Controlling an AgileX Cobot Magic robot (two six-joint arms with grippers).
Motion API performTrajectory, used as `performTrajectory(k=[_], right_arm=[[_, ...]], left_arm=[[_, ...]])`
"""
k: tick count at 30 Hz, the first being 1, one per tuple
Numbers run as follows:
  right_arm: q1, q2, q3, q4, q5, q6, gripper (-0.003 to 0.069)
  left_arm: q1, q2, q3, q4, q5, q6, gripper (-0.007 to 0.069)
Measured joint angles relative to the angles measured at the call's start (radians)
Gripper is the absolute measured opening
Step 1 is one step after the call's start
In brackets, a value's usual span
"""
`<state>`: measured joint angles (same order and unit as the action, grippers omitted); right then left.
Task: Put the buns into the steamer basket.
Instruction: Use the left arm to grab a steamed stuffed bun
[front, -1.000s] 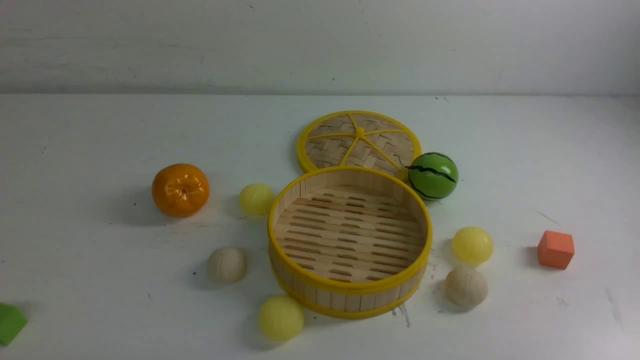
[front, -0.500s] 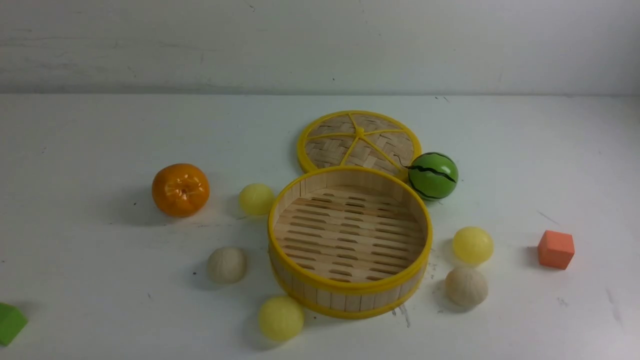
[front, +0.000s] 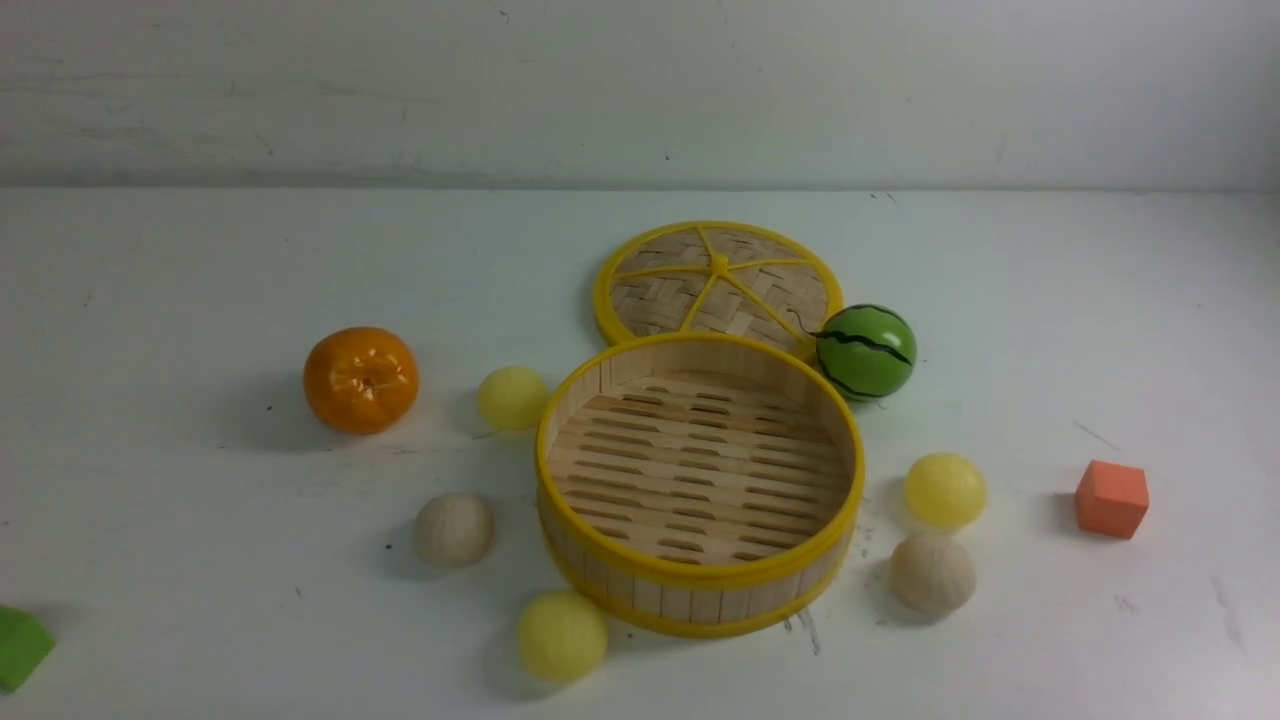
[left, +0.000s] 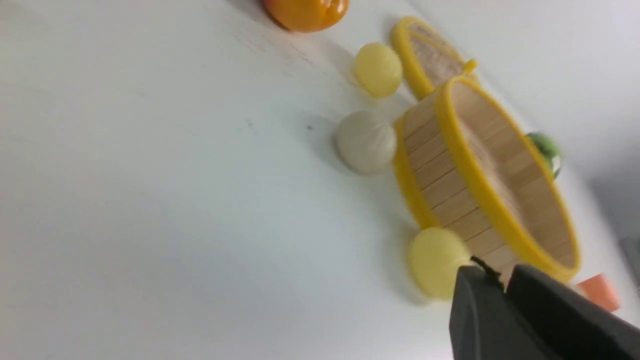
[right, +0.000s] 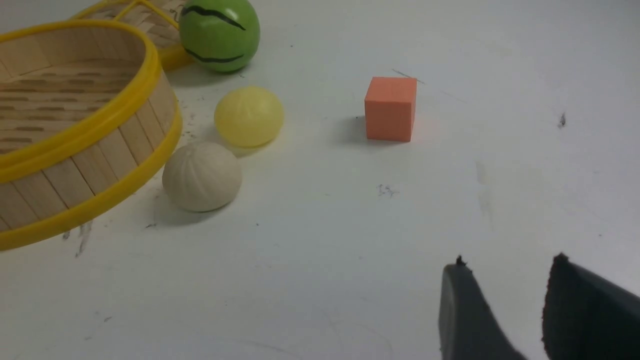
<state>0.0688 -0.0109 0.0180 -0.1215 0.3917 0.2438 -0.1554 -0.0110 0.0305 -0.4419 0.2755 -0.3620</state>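
bench (front: 200, 250): carries everything | steamer basket (front: 700, 577): centre, upright, holds no bun | buns (front: 454, 530): five on the bench around the basket, round, ribbed, no long axis | pale yellow bun (left: 435, 262): just beyond left fingers (left: 475, 310), beside basket wall; judged first pick | left fingers: nearly together, empty; released or clenched, cannot tell | right fingers (right: 460, 310): parted, empty, well apart from beige bun (right: 201, 176)

White table (front: 200, 260), scuffed. Steamer basket (front: 690, 600) sits mid-table. Relative to the basket:
- woven lid (front: 718, 280) flat just behind
- watermelon ball (front: 866, 352) behind-right, against the lid's rim
- far yellow bun (front: 512, 398) just beside, left
- orange (front: 361, 380) further left
- left beige bun (front: 454, 529) near, left
- front yellow bun (front: 562, 636) just beside, front-left
- right yellow bun (front: 945, 490) and right beige bun (front: 932, 572) near, right
- orange cube (front: 1112, 498) well right
- green block (front: 20, 648) far left, cut off by the frame
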Motion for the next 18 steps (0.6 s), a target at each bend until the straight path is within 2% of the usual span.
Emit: performTrajectory(k=[4,10,16,18], right_arm=[[0.0,0.0,0.0,0.0,0.0,0.0,0.0239],[0.0,0.0,0.0,0.0,0.0,0.0,0.0239],[0.0,0.0,0.0,0.0,0.0,0.0,0.0239],[0.0,0.0,0.0,0.0,0.0,0.0,0.0239]], left_arm=[[0.0,0.0,0.0,-0.086,-0.138,-0.006,0.0082],[0.0,0.0,0.0,-0.098,-0.315,0.067,0.0085],[0.0,0.0,0.0,-0.103,-0.332,0.092,0.0085],[0.0,0.0,-0.01,-0.125,-0.322,0.055,0.0085]])
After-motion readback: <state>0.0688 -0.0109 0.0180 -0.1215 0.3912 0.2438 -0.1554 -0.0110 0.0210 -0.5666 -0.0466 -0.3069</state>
